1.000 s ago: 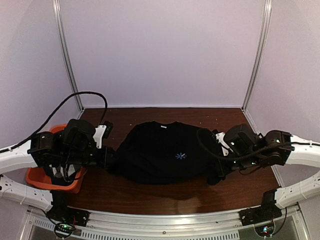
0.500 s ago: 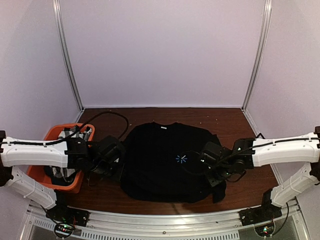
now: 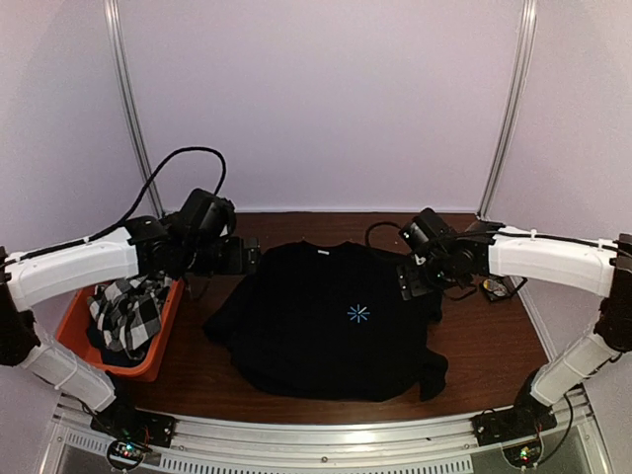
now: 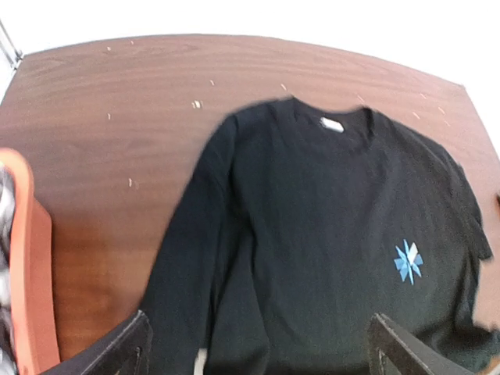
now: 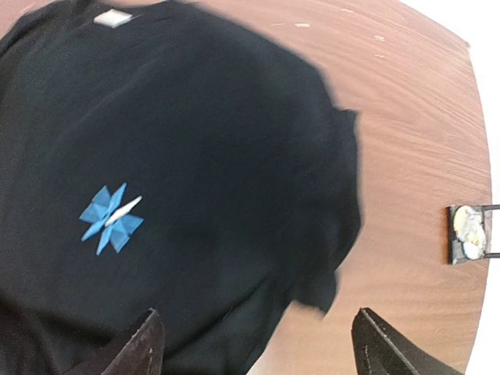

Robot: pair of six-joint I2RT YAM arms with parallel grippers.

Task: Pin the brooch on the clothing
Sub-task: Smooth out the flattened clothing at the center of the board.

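The clothing, a black T-shirt (image 3: pixel 326 326) with a light-blue starburst print (image 3: pixel 357 313), lies spread flat on the brown table, collar toward the back. My left gripper (image 3: pixel 249 255) hovers open above its left shoulder; in the left wrist view the shirt (image 4: pixel 328 226) fills the space beyond the empty gripper (image 4: pixel 262 348). My right gripper (image 3: pixel 407 279) hangs open over the right sleeve, with nothing in the gripper (image 5: pixel 262 348) above the shirt (image 5: pixel 195 156). A small round pale disc in a dark holder, apparently the brooch (image 5: pixel 469 233), sits on the table right of the shirt (image 3: pixel 493 288).
An orange bin (image 3: pixel 163 331) stands at the table's left edge, holding a black-and-white checked cloth (image 3: pixel 123 311); its rim (image 4: pixel 31 266) shows in the left wrist view. White walls and metal posts enclose the table (image 3: pixel 494 346).
Both grippers have opened and let go of the shirt. Both arms rose and drew back toward the collar end. The shirt now lies spread flatter, and the checked cloth in the bin is uncovered.
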